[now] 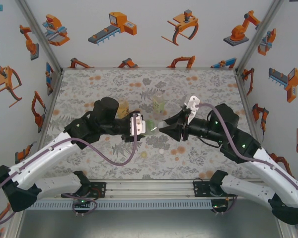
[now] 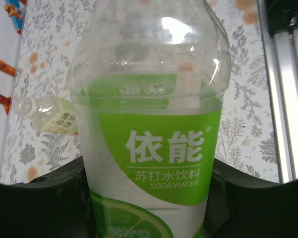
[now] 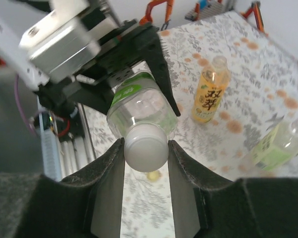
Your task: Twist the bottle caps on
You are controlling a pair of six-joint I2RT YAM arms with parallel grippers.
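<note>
A clear bottle [image 2: 149, 148] with a green label hangs sideways above the counter [image 1: 114, 158].
Left jaws clamp its body; right jaws grip the round white cap [image 3: 145, 147] at its mouth, pads touching either side.

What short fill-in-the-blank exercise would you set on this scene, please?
1. The left gripper is shut on the green bottle, whose label reads SODA ___.
2. The right gripper is shut on a ___ cap at that bottle's mouth.
3. The amber bottle stands ___ on the table.
Missing words: WATER; white; upright.
</note>
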